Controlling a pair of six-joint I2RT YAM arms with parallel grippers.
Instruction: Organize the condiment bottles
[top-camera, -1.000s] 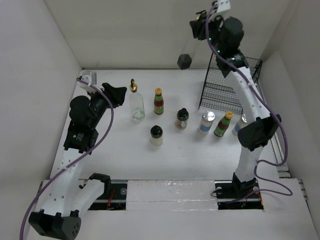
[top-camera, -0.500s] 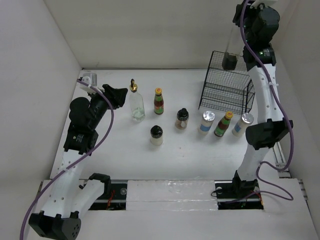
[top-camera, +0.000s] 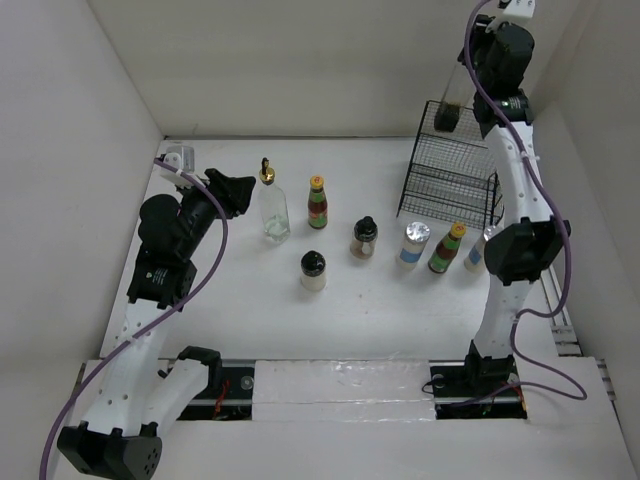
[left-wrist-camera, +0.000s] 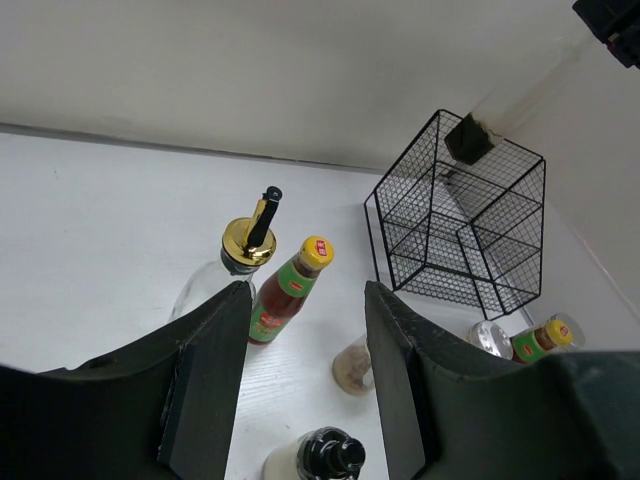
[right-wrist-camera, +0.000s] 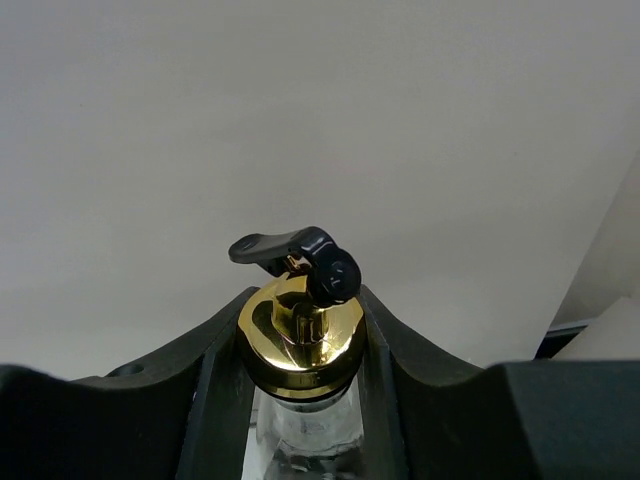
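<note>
Top external: right gripper pinches a bottle at the neck, just under the gold spout. The bottle hangs base-down, high by the rack's top back corner. Neck grip probably keeps the fingers off the wire when lowering it in. Left gripper is spread and empty, parked over the table's left side. It faces the second glass bottle and red sauce, likely the next picks.
</note>
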